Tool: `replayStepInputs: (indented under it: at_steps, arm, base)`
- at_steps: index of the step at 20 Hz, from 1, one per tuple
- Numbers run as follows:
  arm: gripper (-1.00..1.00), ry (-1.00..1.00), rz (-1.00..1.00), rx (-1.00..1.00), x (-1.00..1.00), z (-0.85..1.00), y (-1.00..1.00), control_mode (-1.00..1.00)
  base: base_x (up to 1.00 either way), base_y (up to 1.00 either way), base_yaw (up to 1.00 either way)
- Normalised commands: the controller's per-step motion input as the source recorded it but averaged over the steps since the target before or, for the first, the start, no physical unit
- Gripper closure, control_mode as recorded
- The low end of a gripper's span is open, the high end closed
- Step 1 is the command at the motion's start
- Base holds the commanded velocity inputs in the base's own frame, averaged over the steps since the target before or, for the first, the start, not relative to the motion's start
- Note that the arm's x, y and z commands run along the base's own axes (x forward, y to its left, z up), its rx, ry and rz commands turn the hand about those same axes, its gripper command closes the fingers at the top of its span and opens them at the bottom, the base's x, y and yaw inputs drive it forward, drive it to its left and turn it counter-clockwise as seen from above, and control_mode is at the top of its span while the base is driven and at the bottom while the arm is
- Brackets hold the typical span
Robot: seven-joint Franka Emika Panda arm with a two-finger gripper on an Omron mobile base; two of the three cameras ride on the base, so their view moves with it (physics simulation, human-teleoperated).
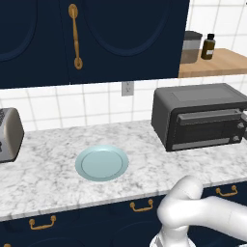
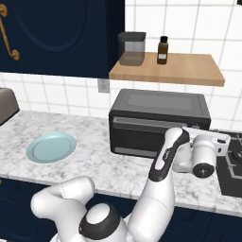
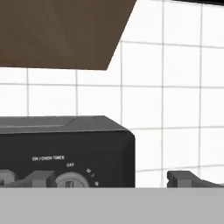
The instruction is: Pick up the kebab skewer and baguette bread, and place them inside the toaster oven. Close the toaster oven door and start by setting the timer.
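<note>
The dark grey toaster oven (image 1: 198,103) stands on the marble counter at the right, and its glass door (image 1: 205,128) is shut under the bar handle (image 1: 208,116). My gripper (image 3: 109,179) is open, level with the oven's right front corner. One fingertip (image 3: 39,178) sits left of the timer knob (image 3: 70,181) and the other (image 3: 183,177) is past the oven's side. In the right base view my white hand (image 2: 204,150) hovers in front of the oven's (image 2: 160,106) right end. The kebab skewer and the baguette bread are out of view.
A pale blue plate (image 1: 102,163) lies bare on the counter left of the oven. A silver toaster (image 1: 8,135) stands at the far left. A wooden shelf (image 2: 170,68) with a canister and a brown bottle hangs above the oven. A stove (image 2: 231,165) borders the right.
</note>
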Motion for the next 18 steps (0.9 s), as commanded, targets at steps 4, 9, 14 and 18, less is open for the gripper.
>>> replayStepInputs:
  at_steps: [4,9,14,18]
  arm:
    - [-1.0,0.0,0.0,0.03,0.0,-0.28,-0.18,-1.0]
    - [-1.0,0.0,0.0,0.03,0.03,-0.09,0.02,-1.0]
    - [-1.0,0.0,0.0,0.01,-0.06,-0.05,0.04,-1.0]
    - [-1.0,-0.02,0.0,0.0,-0.1,0.0,0.25,-1.0]
  base:
    - [0.0,0.0,0.0]
    - [0.0,0.0,0.0]
    - [0.0,0.0,0.0]
    - [0.0,0.0,0.0]
